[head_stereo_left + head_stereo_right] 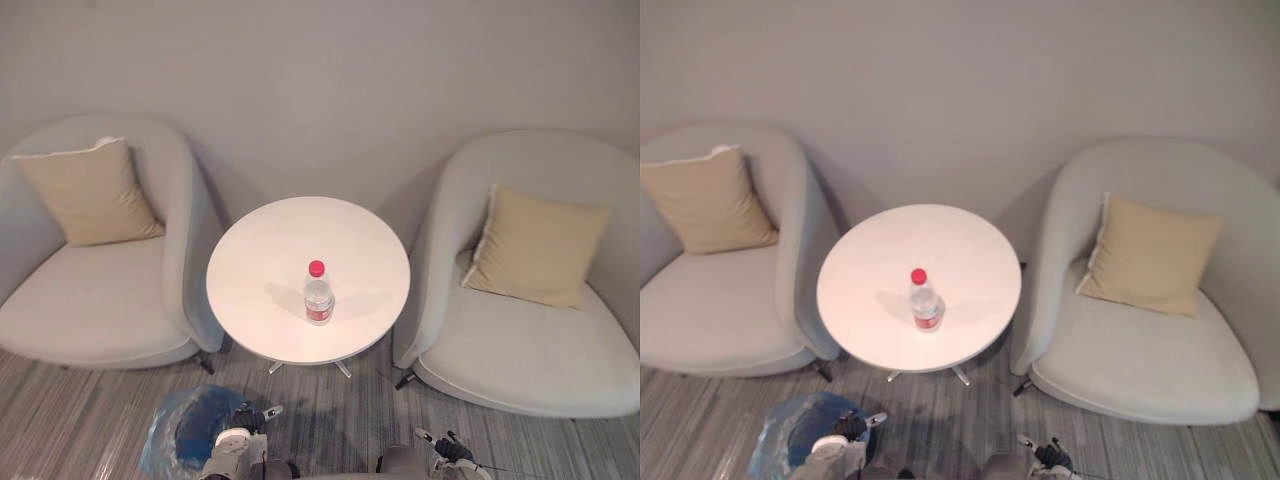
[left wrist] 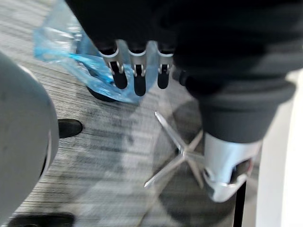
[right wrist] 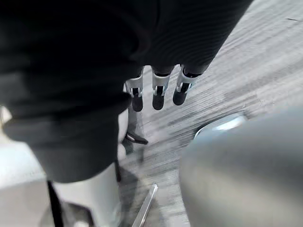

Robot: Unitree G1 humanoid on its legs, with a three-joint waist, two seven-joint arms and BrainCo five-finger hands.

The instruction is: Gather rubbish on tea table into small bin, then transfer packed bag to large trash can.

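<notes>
My left hand (image 1: 238, 440) hangs low in front of me with its fingers (image 2: 137, 71) straight and relaxed, holding nothing, and my right hand (image 1: 447, 450) hangs the same way on the other side, its fingers (image 3: 158, 92) loose and empty too. Just beside my left hand, on the floor, stands the small bin (image 1: 160, 440), lined with a blue bag (image 2: 71, 42) whose mouth gapes open. Ahead of both hands and higher up is the tea table (image 1: 270, 250), round and white. The only rubbish I can make out on it is a clear plastic bottle (image 1: 318, 295) with a red cap. It stands upright, its long axis vertical and its cap on top, on the near half of the tabletop and well in from the rim. From my left hand it lies forward, up and a little to the right. From my right hand it lies forward, up and to the left. I judge the left hand slightly nearer, and it has the bin at its side, so either hand would have to rise and reach over the near edge to take the bottle round its body. By count: one bottle, one table, one bin with one bag. A left armchair (image 1: 90, 300) and a right armchair (image 1: 530, 350) flank the table, each holding one tan cushion (image 1: 90, 190), so two chairs and two cushions.
</notes>
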